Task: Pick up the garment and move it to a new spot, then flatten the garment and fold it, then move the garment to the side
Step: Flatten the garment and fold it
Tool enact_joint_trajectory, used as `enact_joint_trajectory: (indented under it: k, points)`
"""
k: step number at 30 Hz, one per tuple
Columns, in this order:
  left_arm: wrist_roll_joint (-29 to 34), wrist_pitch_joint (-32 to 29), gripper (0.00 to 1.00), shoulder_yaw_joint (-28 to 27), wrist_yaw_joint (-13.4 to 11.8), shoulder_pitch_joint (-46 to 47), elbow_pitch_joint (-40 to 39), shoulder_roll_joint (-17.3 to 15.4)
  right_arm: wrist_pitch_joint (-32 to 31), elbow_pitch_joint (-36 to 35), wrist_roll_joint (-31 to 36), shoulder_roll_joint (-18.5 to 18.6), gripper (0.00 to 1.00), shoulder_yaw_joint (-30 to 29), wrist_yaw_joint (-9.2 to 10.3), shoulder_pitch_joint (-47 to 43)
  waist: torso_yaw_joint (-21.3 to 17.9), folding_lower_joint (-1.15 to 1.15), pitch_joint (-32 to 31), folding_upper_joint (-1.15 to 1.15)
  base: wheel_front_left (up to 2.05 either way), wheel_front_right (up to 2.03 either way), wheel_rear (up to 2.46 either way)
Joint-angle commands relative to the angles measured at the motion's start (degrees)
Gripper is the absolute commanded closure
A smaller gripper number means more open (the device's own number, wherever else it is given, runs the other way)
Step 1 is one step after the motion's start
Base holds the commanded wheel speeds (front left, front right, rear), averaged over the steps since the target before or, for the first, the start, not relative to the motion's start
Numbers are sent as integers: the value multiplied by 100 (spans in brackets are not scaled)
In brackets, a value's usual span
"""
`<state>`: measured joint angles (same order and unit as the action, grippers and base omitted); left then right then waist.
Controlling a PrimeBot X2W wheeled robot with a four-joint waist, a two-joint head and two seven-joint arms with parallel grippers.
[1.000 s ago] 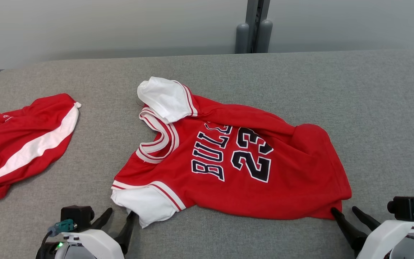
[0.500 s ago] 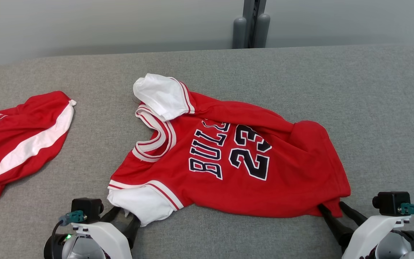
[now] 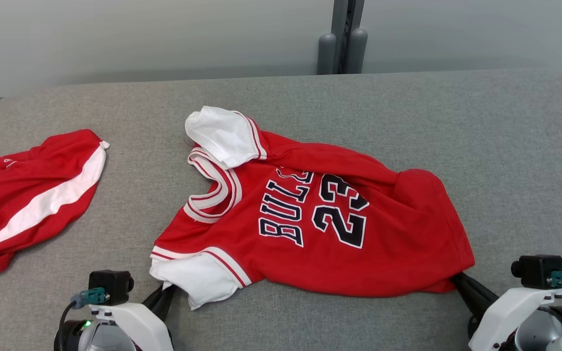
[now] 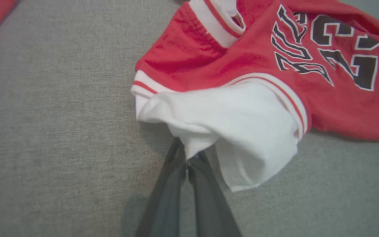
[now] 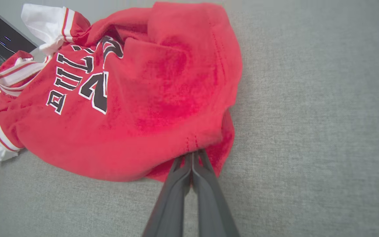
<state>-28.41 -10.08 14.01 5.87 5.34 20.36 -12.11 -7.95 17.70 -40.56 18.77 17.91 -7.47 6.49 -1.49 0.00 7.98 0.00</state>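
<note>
A red jersey (image 3: 310, 229) is seen lying near the middle of the grey bench (image 3: 505, 146), chest side up, with its long axis laid across the head view. The collar (image 3: 212, 190) is turned toward the robot's left and the hem (image 3: 456, 243) toward its right. The black lettering (image 3: 310, 209) is read sideways, its tops pointing left. The far white sleeve (image 3: 222, 134) is folded over the shoulder, and the cloth along the far edge is rumpled and raised. The near white sleeve (image 3: 198, 278) is gripped at its edge by the left pincer (image 3: 166, 292). In the left wrist view this pincer (image 4: 186, 159) is pressed together on a fold of white fabric. The near hem corner is pinched by the right pincer (image 3: 456, 282), whose fingers are seen closed on red cloth in the right wrist view (image 5: 192, 155). A pair of red shorts (image 3: 27, 195) with a white stripe is laid well apart at the bench's left edge.
</note>
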Motion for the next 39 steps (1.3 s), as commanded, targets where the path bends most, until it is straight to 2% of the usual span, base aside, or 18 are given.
enact_joint_trajectory:
  k: [1, 7, 16, 22, 28, 31, 34, 39]
  points:
    - [-35, -24, 100, -22, -32, -52, -22, -37, 44, -10, -53, 62, 100, -21, -6, -15, 10, 0, -26, 0, 0, 0, 0]
    - [-210, -244, 100, -170, -121, -399, -564, -211, -67, -522, -599, 329, 100, -139, -5, -304, 70, 0, -164, 0, 0, 0, 0]
    - [-556, -811, 100, -407, -349, -1072, -1887, -490, -251, -1499, -1241, 821, 100, -462, -6, -936, 139, 0, -250, 0, 0, 0, 0]
    - [-757, -968, 100, -639, -504, -1424, -2839, -607, -87, -1934, -1402, 898, 100, -670, -6, -1209, 137, 0, -358, 0, 0, 0, 0]
    - [-774, -1195, 100, -671, -642, -1625, -3380, -718, -28, -2056, -1351, 895, 100, -760, -6, -1301, 144, 0, -413, 0, 0, 0, 0]
    - [-876, -1333, 100, -601, -584, -1638, -3522, -719, 27, -2147, -1306, 878, 100, -813, -6, -1240, 153, 0, -389, 0, 0, 0, 0]
    - [-774, -1471, 100, -560, -535, -1362, -3551, -868, 118, -2207, -1183, 909, 100, -866, -6, -1042, 155, 0, -300, 0, 0, 0, 0]
    - [-825, -1774, 100, -469, -236, -249, -3247, -1094, 222, -2174, -1107, 815, 100, -666, -6, -234, 119, 0, 31, 0, 0, 0, 0]
